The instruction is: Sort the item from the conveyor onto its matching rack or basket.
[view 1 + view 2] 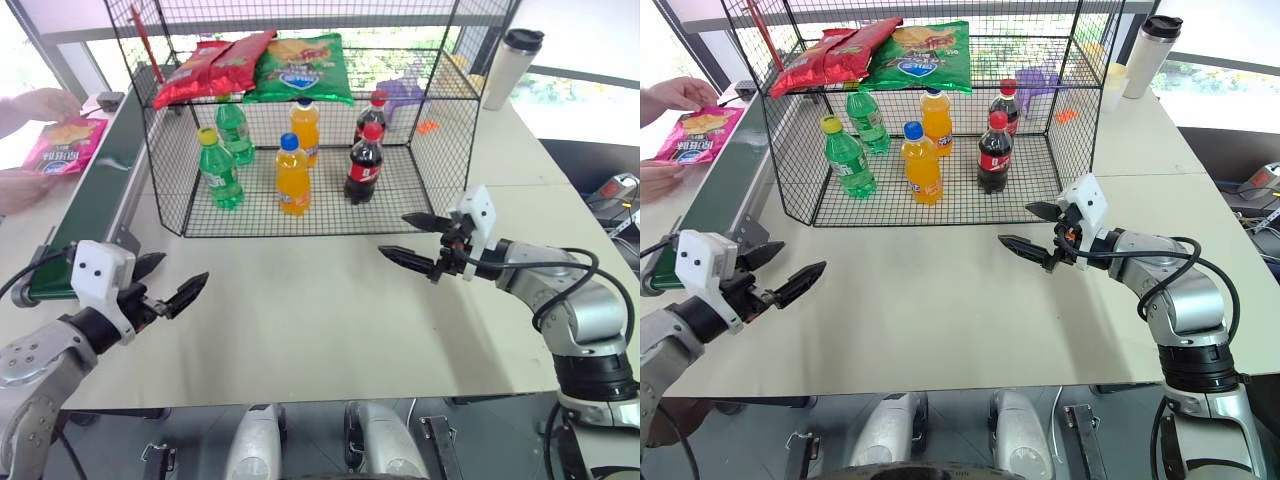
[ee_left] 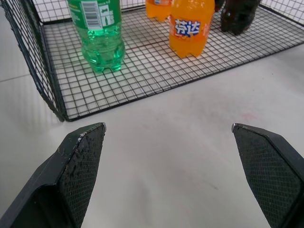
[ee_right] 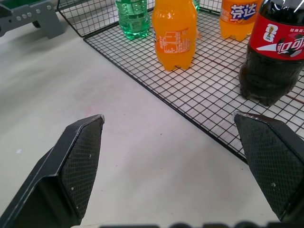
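A person's hands [image 1: 30, 105] set the magenta-pink crisp bag [image 1: 66, 144] at the far end of the green conveyor [image 1: 90, 200], while the left gripper [image 1: 165, 285] and the right gripper [image 1: 415, 242] wait over the white table [image 1: 300, 310], both spread wide and holding nothing. The risk from here, as a judgement: the glossy bag is slack and slippery, so a pinch on one corner could let it slide out, and a grab made while the hands are on it could meet the person. A lift to the upper shelf of the black wire rack [image 1: 160, 170], where two red bags [image 1: 210, 65] and a green bag [image 1: 300, 68] already lie, could also snag on the wire front edge or knock the bottles [image 1: 292, 175] standing on the floor below. The pink bag lies well apart from both grippers, up the belt beyond the left one and far across the rack from the right; the left gripper hangs near the belt's end roller.
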Tool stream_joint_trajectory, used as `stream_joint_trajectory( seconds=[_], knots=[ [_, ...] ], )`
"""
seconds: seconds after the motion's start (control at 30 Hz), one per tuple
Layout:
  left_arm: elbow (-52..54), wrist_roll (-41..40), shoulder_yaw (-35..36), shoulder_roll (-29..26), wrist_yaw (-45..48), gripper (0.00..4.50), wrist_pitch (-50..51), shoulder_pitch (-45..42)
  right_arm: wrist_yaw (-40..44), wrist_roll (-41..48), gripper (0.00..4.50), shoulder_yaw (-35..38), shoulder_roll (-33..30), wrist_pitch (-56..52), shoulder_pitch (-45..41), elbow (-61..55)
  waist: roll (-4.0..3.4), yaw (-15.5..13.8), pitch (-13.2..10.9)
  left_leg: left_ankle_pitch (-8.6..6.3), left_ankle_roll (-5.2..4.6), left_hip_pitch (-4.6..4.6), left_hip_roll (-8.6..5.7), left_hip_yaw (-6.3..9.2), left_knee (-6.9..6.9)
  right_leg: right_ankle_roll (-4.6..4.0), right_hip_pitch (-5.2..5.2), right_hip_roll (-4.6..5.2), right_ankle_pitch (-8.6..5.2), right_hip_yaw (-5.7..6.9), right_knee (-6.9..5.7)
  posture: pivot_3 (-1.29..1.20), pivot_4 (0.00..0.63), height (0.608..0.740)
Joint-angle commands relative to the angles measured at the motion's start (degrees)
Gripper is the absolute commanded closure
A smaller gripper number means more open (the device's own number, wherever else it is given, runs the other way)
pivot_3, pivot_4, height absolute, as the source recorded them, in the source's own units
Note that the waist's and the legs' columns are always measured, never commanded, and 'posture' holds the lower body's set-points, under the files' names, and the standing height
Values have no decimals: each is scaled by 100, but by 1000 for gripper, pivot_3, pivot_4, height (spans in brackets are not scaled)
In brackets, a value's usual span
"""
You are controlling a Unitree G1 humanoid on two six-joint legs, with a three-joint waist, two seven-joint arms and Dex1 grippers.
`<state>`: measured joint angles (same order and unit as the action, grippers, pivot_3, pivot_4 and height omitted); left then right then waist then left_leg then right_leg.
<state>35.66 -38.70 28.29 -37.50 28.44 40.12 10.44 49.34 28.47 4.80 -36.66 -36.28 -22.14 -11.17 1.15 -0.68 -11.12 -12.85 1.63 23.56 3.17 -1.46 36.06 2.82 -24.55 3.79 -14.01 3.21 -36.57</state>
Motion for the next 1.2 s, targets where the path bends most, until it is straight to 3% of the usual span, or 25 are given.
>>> stream_joint_trajectory(
  seconds=[0.03,1.2],
  knots=[
    [21,113,26,-11,11,66,-240,-56,39,37,0,54,-48,114,-61,-84,0,1,0,0,0,0,0,0,0,0,0,0,0,0,0,0,150,740],
    [51,163,-174,106,-301,66,-244,-229,-233,-153,0,-118,342,547,-267,378,0,1,0,0,0,0,2,-1,0,-2,3,-5,3,0,1,0,150,740]
  ],
)
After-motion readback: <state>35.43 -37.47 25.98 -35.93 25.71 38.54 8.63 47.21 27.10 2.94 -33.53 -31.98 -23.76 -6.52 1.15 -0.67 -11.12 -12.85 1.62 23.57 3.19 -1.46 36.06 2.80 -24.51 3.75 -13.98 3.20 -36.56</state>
